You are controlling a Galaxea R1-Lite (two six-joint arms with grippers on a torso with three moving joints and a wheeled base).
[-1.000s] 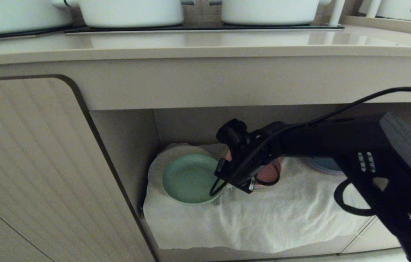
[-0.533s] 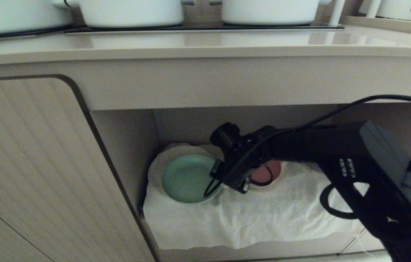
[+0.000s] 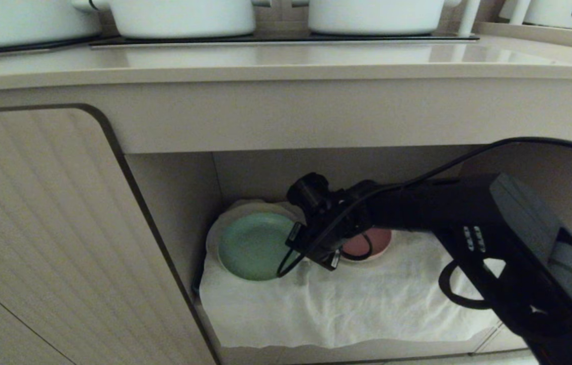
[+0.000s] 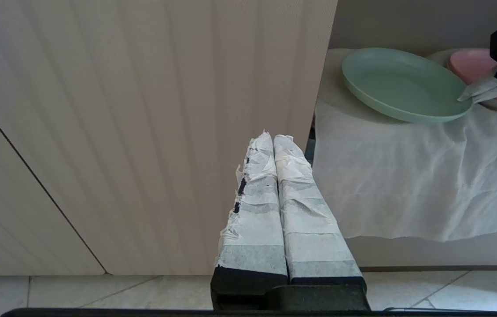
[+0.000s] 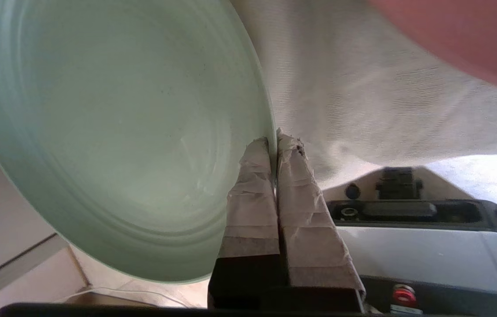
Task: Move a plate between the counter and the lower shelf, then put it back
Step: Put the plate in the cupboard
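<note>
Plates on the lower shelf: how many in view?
2. Green plate at the shelf's left end, its right rim pinched by the right gripper; pink plate just right of it, partly behind the arm. More may be hidden.

Over the last second the right gripper [image 3: 300, 256] moves to the left and slightly down in the head view, along the lower shelf [image 3: 346, 309], carrying the plate [image 3: 250, 247] clamped by its rim along with it. The plate now sits higher and further left in the frame, nearer the back corner. More of the pink plate [image 3: 374, 241] shows behind the wrist, while the blue plate at the right is now hidden behind the arm.
</note>
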